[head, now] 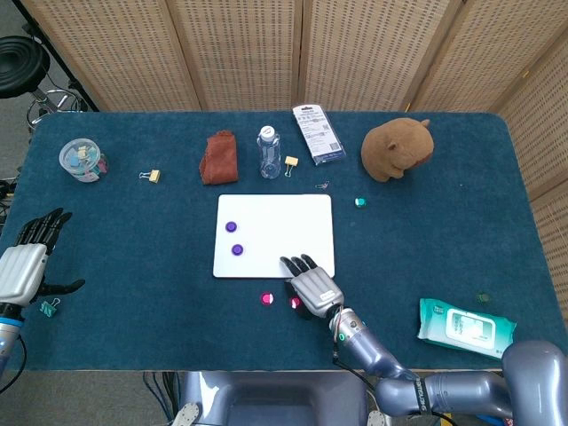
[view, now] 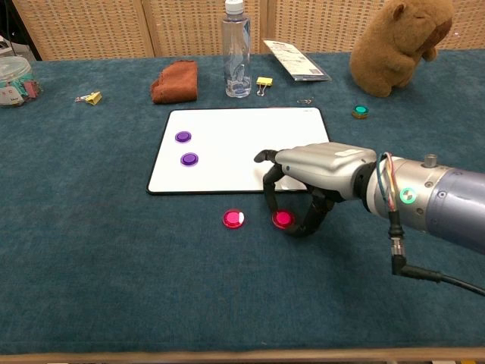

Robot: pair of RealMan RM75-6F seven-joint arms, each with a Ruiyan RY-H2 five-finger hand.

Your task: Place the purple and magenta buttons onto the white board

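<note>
The white board (head: pixel 288 222) (view: pixel 250 136) lies mid-table with two purple buttons (head: pixel 231 227) (head: pixel 237 249) on its left half, also seen in the chest view (view: pixel 183 136) (view: pixel 189 159). Two magenta buttons lie on the blue cloth just in front of the board. One magenta button (head: pixel 266 298) (view: pixel 233 219) lies free. My right hand (head: pixel 312 288) (view: pixel 318 171) arches over the other magenta button (head: pixel 295 303) (view: pixel 283 219) and pinches it between a fingertip and the thumb, still down on the cloth. My left hand (head: pixel 22 266) hangs at the far left edge, fingers spread and empty.
Along the back stand a water bottle (head: pixel 269 153), a brown cloth (head: pixel 218 156), a flat packet (head: pixel 319 133) and a plush capybara (head: pixel 397 148). A green button (head: pixel 359 202) lies right of the board. A wipes pack (head: pixel 465 327) sits front right, a jar (head: pixel 82 160) back left.
</note>
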